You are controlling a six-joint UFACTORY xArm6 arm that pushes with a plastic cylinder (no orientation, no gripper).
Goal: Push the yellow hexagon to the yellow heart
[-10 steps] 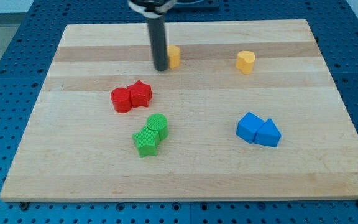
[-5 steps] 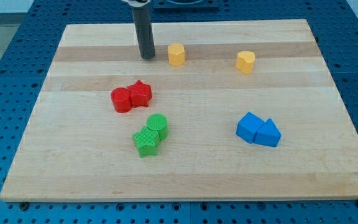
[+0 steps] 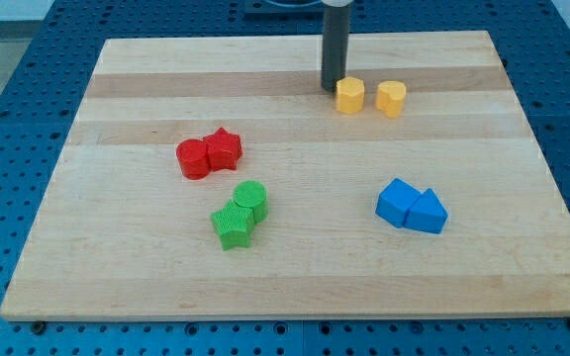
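The yellow hexagon sits near the view's top, right of centre, on the wooden board. The yellow heart stands just to its right with a narrow gap between them. My tip is down on the board at the hexagon's upper left side, touching or almost touching it. The dark rod rises from there out of the view's top.
A red cylinder and red star sit together left of centre. A green cylinder and green star lie below them. A blue cube and blue triangle sit at the right.
My tip went from left of the hexagon to the right. The hexagon slid right with it and now sits close beside the yellow heart. The other blocks did not move.
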